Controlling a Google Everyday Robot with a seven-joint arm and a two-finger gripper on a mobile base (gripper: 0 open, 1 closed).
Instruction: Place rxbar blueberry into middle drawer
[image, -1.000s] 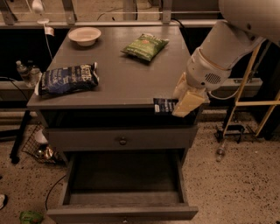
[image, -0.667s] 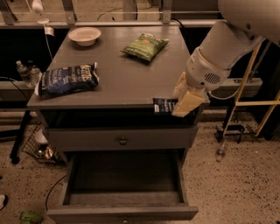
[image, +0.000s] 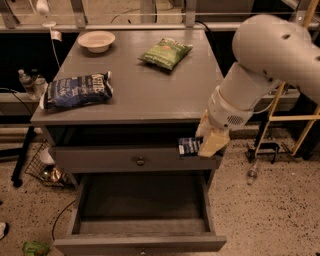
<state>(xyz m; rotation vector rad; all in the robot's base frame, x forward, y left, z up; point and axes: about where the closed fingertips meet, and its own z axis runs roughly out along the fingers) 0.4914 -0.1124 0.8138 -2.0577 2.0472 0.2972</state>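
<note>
Camera view: hand (image: 203, 145) sat at right front corner of desk (image: 145, 95), below top edge, level with closed upper drawer (image: 100, 160) — clamped on rxbar blueberry (image: 188, 146). Bar stuck out leftward from hand, held in air before upper drawer's right end. Middle drawer (image: 140, 244) stood pulled open beneath, bar above its right side. On desk: dark blue chip bag (image: 77, 90) near left edge, green snack bag (image: 165, 52) toward back, pale bowl (image: 96, 40) at back left — all well apart from hand

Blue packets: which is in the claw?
The small rxbar blueberry, gripped by the claw before the closed drawer; the large chip bag lies on the tabletop.
</note>
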